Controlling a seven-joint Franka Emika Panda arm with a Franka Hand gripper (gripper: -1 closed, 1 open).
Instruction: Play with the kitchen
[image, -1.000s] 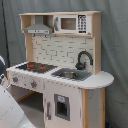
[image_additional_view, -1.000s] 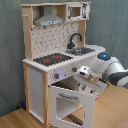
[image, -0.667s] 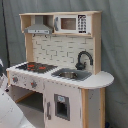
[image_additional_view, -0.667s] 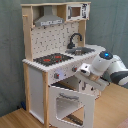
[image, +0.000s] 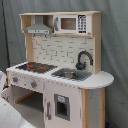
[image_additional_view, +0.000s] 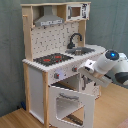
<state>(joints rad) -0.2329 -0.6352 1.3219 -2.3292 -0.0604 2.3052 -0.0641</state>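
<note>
Where the first exterior view begins at its left edge, a white piece of the arm (image: 7, 112) fills the lower corner, and the kitchen (image: 60, 70) takes up the rest of the frame against a grey curtain (image: 115, 45). Along the top of the kitchen, from the first exterior view's left, come the grey hood (image: 38, 26) and then the microwave (image: 71, 23). Below them a tiled back wall rises behind the counter. On the counter the black-red hob (image: 36, 66) lies to the left, the steel sink (image: 71, 75) sits just beside it, and the black faucet (image: 83, 60) curves over the sink's far edge. Under the sink a small door with a dark window (image: 61, 107) is closed.

In the second exterior view the kitchen stands on a wooden floor (image_additional_view: 12, 119), filling the second exterior view's left and middle. The hood (image_additional_view: 49, 20) is upper left, the microwave (image_additional_view: 76, 11) to its right. The hob (image_additional_view: 52, 59) is nearer the camera, the sink (image_additional_view: 82, 50) and faucet (image_additional_view: 73, 39) lie beyond it. Below the hob the oven door (image_additional_view: 70, 106) hangs open, swung outward from its left edge. At the second exterior view's right the arm (image_additional_view: 109, 64) reaches toward the kitchen's front, and its gripper (image_additional_view: 87, 67) is close to the knob panel above the open door. Whether the jaws are open or closed, I cannot tell.
</note>
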